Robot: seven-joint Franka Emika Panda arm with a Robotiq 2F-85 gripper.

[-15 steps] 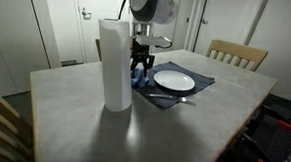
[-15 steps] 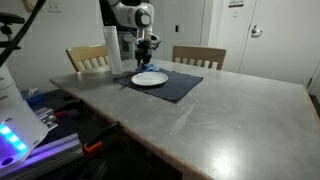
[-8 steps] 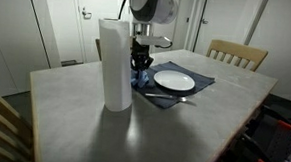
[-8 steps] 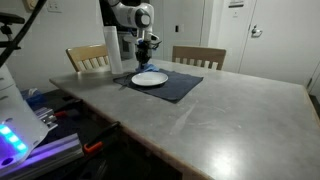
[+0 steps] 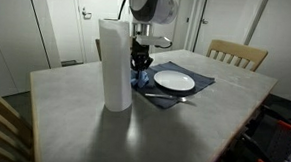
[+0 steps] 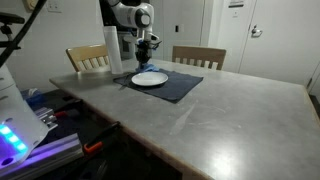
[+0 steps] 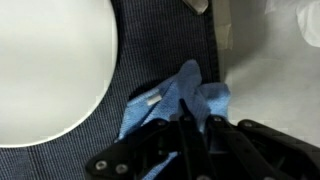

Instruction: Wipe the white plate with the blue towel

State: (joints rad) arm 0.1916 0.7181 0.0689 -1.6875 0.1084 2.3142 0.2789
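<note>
Blue fabric identified the blue towel, which lay bunched on the dark placemat, just beside the rim of the white plate and apart from it. In the wrist view, the towel's lower fold ran down between the two fingers of the gripper. The jaws were drawn in close on that fold, clamping the cloth. The gripper pointed straight down at the mat. The plate surface was bare and white and rested flat on the placemat.

In an exterior view, the gripper stood at the left edge of the placemat, with the towel visible as a small blue patch beneath it and the plate to one side. A thin utensil lay on the mat in front of the plate; its type could not be determined. A tall white paper towel roll stood upright on the grey table, near the gripper. A wooden chair stood at the far side of the table.

In an exterior view from the opposite direction, the gripper hung above the mat just behind the plate, and two wooden chairs stood behind the table.
</note>
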